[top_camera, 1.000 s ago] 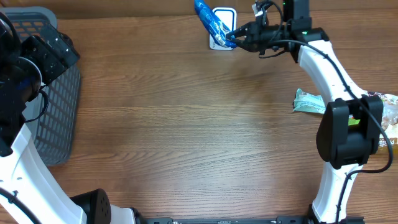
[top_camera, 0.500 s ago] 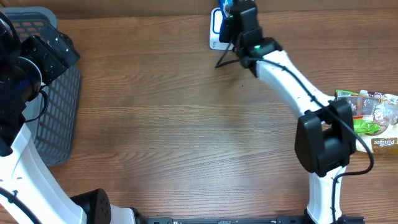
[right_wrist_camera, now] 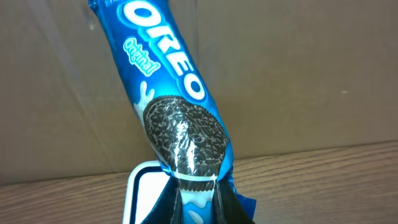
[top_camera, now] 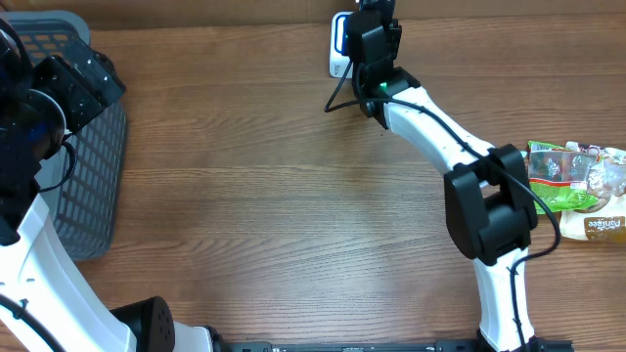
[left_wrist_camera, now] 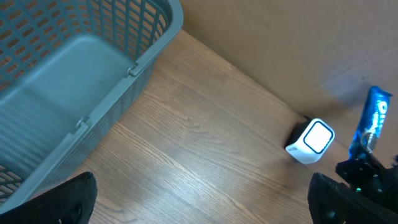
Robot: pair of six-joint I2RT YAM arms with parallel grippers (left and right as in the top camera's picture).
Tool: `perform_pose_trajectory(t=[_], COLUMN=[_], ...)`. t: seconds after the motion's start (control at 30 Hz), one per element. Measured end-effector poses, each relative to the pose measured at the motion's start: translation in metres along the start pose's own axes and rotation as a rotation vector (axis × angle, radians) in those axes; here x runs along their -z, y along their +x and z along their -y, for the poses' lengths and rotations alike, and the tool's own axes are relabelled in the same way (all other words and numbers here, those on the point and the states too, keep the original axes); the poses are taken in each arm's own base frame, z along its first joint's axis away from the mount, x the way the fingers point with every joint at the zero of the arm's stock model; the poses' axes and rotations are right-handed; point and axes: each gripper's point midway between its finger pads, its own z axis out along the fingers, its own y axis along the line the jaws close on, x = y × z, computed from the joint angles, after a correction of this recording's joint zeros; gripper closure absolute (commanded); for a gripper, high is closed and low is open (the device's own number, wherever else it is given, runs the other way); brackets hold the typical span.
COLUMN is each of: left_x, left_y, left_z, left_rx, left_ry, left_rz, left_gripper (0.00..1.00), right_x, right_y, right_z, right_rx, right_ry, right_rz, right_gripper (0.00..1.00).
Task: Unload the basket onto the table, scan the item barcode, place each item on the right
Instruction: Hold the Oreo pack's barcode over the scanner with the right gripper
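Oreo pack [right_wrist_camera: 176, 118] stands upright, its bottom end clamped in the closed right gripper [right_wrist_camera: 198, 198], just beside the scanner [left_wrist_camera: 311, 141].

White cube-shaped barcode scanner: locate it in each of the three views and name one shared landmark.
Overhead: the white cube-shaped barcode scanner is at the top edge, centre, partly under the right arm.
Left wrist: scanner lower right, on the wooden table by the brown back wall.
Right wrist: scanner at bottom edge, left of centre, behind the blue Oreo biscuit pack.
Shared landmark: the table's seam with the back wall, just behind it.
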Motion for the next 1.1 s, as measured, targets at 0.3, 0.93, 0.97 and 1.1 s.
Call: perform_pose_trajectory(t=[0.3,0.93,0.97,1.1], left_x=[0.000,0.000,0.000,0.000], left_y=[0.000,0.000,0.000,0.000], left_z=[0.000,0.000,0.000,0.000], left_rx=[0.000,0.000,0.000,0.000], left_ry=[0.001,0.001,0.001,0.000], left_rz=[0.001,0.000,0.001,0.001], left_gripper=[0.00,0.00,0.00,0.00], right_x=[-0.014,-0.029,-0.030,-0.034], right_y=[0.028,0.026,0.029,0.042], right_z=[-0.010,-0.007,-0.008,-0.013], right_rx=[0.027,0.026,0.034,0.061], right_ry=[-0.043,-0.094,-0.098,-0.124], right_rz=[-0.027,0.017,0.013,-0.010], right_gripper=[0.96,0.96,0.96,0.96])
